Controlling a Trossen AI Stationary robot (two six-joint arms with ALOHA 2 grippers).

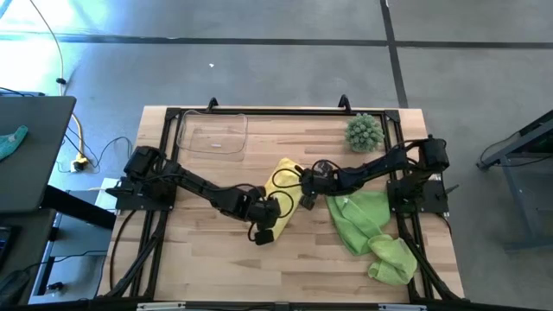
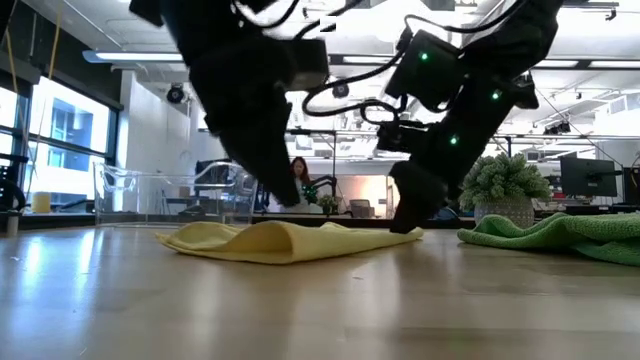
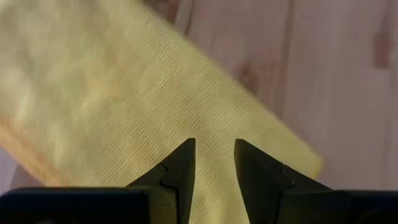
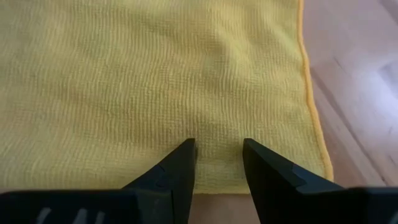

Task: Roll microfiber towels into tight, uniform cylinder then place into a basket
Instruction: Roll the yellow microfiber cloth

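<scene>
A pale yellow microfiber towel (image 1: 283, 177) lies on the wooden table's middle as a narrow strip, with a raised fold (image 2: 285, 232) along it. My left gripper (image 1: 276, 209) hovers open over the strip's near part (image 3: 124, 93). My right gripper (image 1: 305, 195) stands open over its right end (image 4: 155, 74), close to the hemmed edge. Two light green towels (image 1: 359, 216) (image 1: 390, 259) lie bunched at the right. The clear basket (image 1: 212, 134) stands at the far left, with nothing showing in it. My right gripper has its parted fingertips down at the yellow towel's right end (image 2: 405, 230), slanting down from the table's right. I cannot tell whether they touch the cloth, which lies flat between them.
A spiky green plant in a pot (image 1: 365, 132) stands at the far right, behind the green towels (image 2: 560, 232). Black frame rails run along the table's edges. Bare wood lies at the near left (image 1: 199, 259). A person sits far back in the room (image 2: 298, 175).
</scene>
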